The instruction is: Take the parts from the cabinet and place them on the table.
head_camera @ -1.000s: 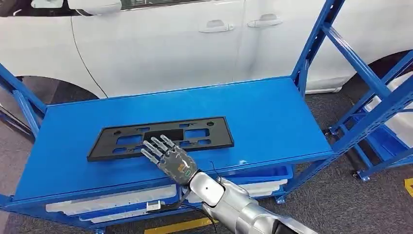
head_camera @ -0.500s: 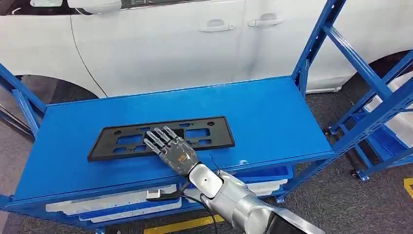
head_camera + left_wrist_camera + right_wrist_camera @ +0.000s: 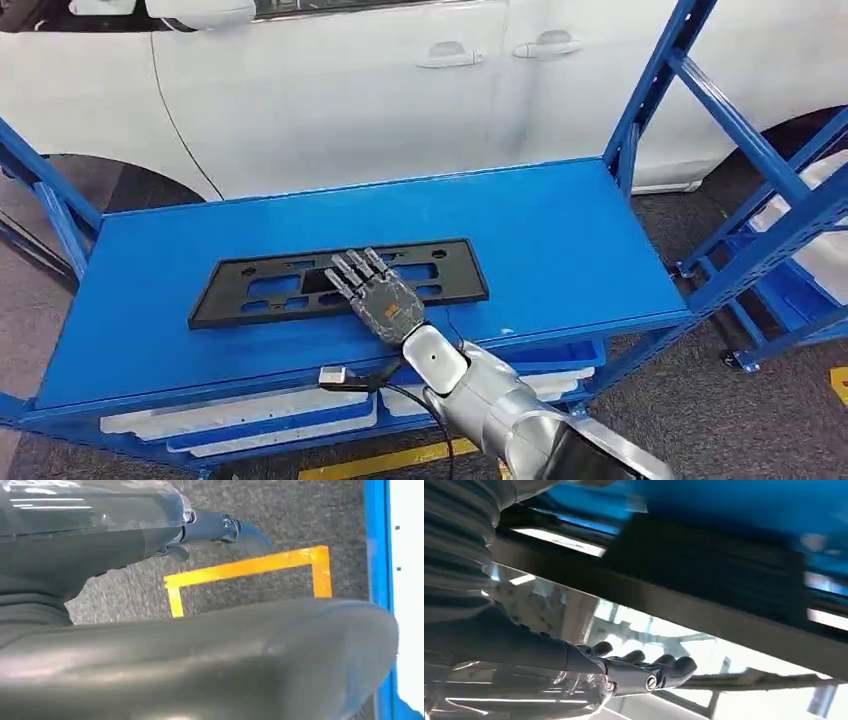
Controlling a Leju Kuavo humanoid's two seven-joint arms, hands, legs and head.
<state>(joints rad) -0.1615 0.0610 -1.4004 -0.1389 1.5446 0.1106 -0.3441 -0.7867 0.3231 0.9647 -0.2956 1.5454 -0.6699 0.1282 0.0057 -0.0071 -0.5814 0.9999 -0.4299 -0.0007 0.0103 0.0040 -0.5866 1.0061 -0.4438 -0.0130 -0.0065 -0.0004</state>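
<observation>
A long black plate-shaped part (image 3: 250,285) with several cut-outs lies flat on the blue shelf top (image 3: 540,230), left of centre. My right hand (image 3: 375,295) reaches in from below and lies flat over the part's middle, fingers stretched and slightly apart, holding nothing. In the right wrist view the same hand (image 3: 639,672) hovers close to the part's glossy face (image 3: 704,565); I cannot tell whether it touches. My left hand (image 3: 220,527) hangs over the floor, a dark finger stretched out with nothing in it.
A white car stands right behind the shelf. Blue rack uprights (image 3: 650,80) and braces rise at the right. White parts (image 3: 230,415) lie in trays on the lower shelf. A cable with a small connector (image 3: 335,377) hangs at the front edge. Yellow floor tape (image 3: 370,462) runs below.
My right hand has slid forward from the part's near edge onto its middle, fingers still stretched. The part has not moved.
</observation>
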